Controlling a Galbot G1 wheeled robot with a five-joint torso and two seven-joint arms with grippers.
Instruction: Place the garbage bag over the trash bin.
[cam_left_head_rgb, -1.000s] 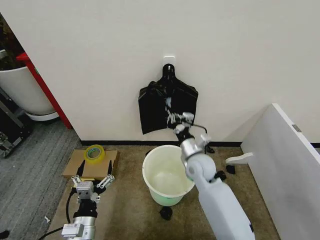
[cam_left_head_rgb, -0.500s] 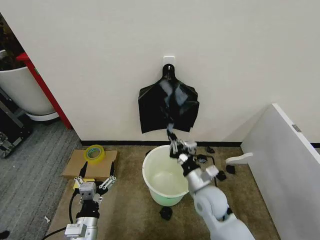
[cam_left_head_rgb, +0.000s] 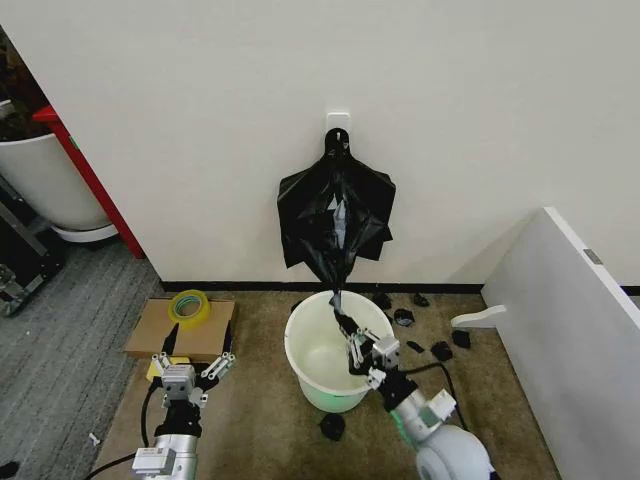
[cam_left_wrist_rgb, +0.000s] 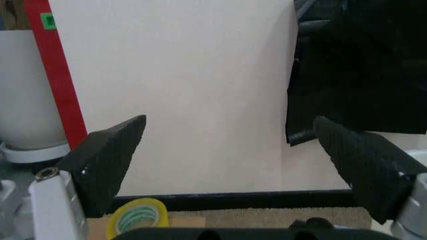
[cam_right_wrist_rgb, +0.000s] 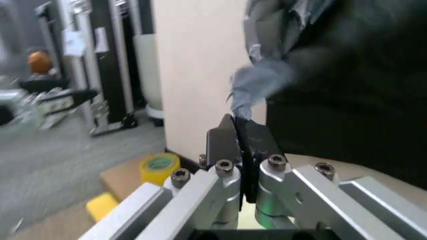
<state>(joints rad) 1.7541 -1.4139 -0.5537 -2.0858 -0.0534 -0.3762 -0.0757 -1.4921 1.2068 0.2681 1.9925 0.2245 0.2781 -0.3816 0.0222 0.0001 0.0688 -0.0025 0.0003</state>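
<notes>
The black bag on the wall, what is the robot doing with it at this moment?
The right gripper, jaws shut on the garbage bag, holds its stretched lower end over the open trash bin. The bag's top hangs from a wall hook, so it is not on the bin yet. The left gripper waits open, held higher than a roll of tape.

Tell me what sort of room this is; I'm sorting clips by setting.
Probably an office or lab corner: carpet floor, plain white wall with black baseboard, a grey partition, and black equipment racks beyond.
</notes>
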